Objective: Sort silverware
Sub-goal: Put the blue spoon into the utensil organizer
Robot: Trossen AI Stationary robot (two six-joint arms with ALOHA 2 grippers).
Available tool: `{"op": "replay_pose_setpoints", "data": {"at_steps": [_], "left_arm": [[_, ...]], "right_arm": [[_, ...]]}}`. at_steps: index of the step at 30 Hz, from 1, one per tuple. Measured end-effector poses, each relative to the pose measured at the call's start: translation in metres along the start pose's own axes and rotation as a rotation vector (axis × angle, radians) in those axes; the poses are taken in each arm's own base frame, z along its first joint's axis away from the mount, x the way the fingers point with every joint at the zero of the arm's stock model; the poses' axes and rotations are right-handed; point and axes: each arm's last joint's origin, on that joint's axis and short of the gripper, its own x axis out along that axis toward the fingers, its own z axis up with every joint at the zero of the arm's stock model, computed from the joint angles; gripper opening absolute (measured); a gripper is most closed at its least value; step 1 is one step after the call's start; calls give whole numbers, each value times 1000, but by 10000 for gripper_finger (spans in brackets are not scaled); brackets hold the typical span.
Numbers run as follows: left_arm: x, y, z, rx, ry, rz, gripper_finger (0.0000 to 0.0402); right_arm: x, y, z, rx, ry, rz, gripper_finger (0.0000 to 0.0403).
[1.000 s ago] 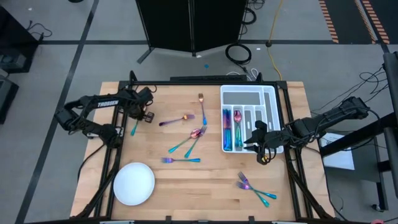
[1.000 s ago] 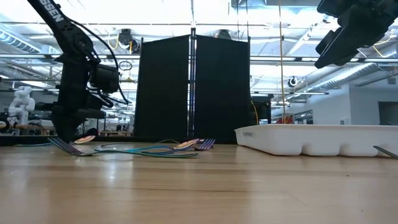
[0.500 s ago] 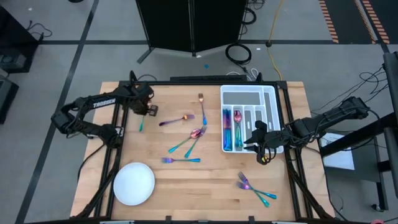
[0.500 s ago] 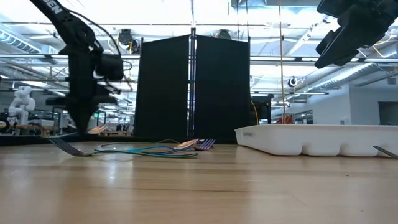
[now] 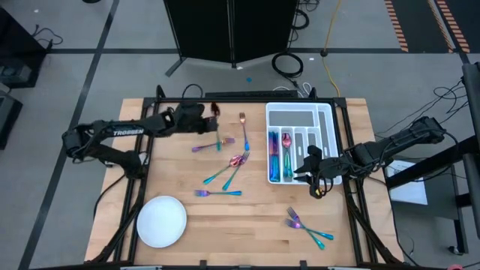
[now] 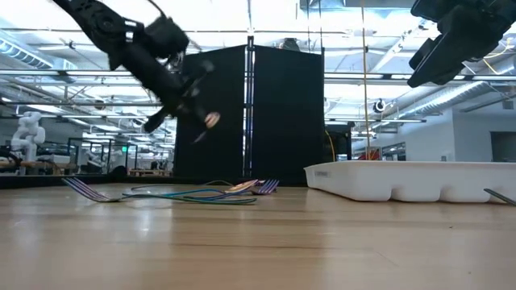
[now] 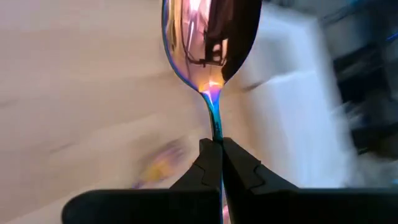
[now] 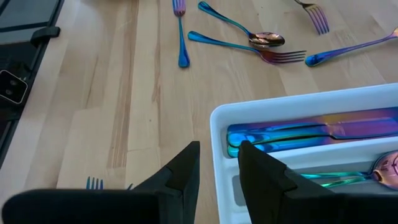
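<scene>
A spoon (image 7: 210, 37), pink-gold in the bowl and teal along the stem, is riding in my left gripper (image 7: 216, 151), whose jaws are clenched on the stem so that the bowl projects forward. In the high view I am carrying it above the far left part of the counter (image 5: 247, 225), well clear of the wood, heading right toward the white divided tray (image 5: 326, 116). Loose silverware is lying beneath and beside my path: a fork (image 5: 244, 129) just left of the tray, a crossed cluster (image 5: 229, 170) at mid-counter, a fork (image 5: 219, 193) nearer, and a pair (image 5: 307, 229) at the near right. The tray is already holding several pieces, including a spoon (image 5: 286, 140) in one long slot. To do this step well, I judge I should be keeping height over the tray's wall, turning the stem parallel to the slots, and lowering into the spoon compartment before letting go. My right gripper (image 8: 219, 158) is waiting at the tray's near right edge, jaws slightly parted on nothing. A round plate (image 5: 161, 221) is sitting at the near left.
</scene>
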Motion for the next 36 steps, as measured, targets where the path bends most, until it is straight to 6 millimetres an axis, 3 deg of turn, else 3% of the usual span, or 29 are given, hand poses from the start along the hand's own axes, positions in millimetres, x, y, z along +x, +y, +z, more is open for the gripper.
{"op": "replay_pose_setpoints", "data": {"at_steps": [7,13,21,28,32,36], "left_arm": [[23,-47,-33,-73,-194,-229,0],[68,-85,-73,-110,-195,-396,0],[137,-144,-96,-94,-159,-472,0],[193,-165,-106,-108,-80,-385,0],[207,-173,-104,-95,-28,-342,0],[210,-178,-105,-65,15,-254,0]], "right_arm": [[0,0,1,1,-6,3,95],[0,0,1,0,-11,1,95],[-1,0,1,-5,-10,2,95],[-16,-1,9,-4,-29,0,95],[-20,0,8,-9,-33,10,95],[-20,0,5,-19,-16,11,95]]}}
